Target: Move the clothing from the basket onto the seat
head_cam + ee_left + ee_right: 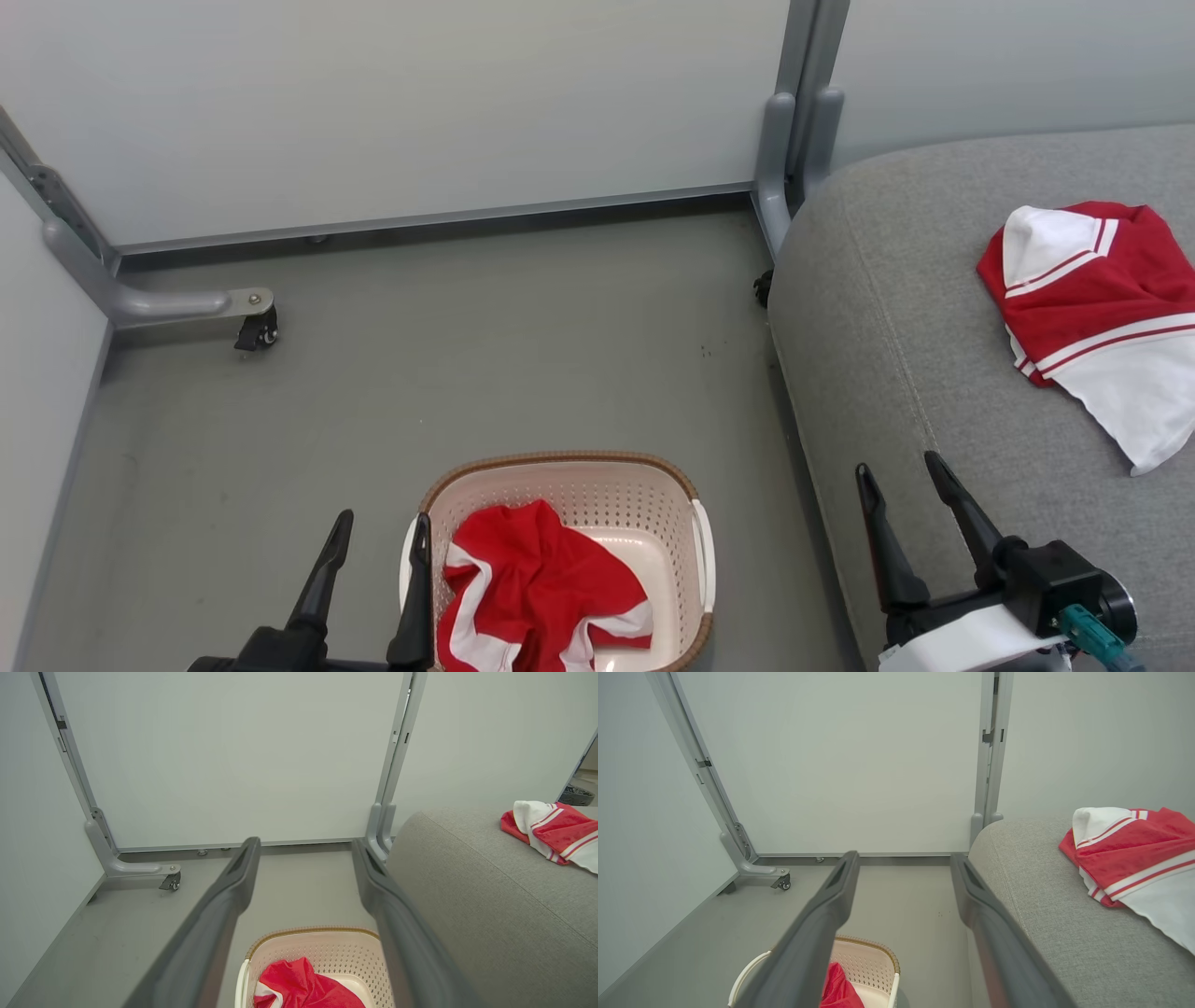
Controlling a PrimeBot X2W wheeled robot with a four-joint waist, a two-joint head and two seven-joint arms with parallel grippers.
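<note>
A cream perforated basket (597,490) with a brown rim stands on the floor at the bottom centre of the head view. One red and white garment (537,588) lies crumpled inside the basket (322,952). A second red and white garment (1097,313) lies spread on the grey seat (915,327) at the right. My left gripper (385,527) is open, its inner finger over the basket's left rim, nothing between the fingers. Over the seat's front left edge my right gripper (901,471) hangs open and empty. The wrist views show the garment in the basket (303,984) (838,991) and the one on the seat (553,833) (1129,858).
Pale partition panels close off the back and left, on grey metal feet with castors (257,331). A vertical grey post (794,140) stands by the seat's far left corner. Grey floor (467,355) stretches between the basket and the panels.
</note>
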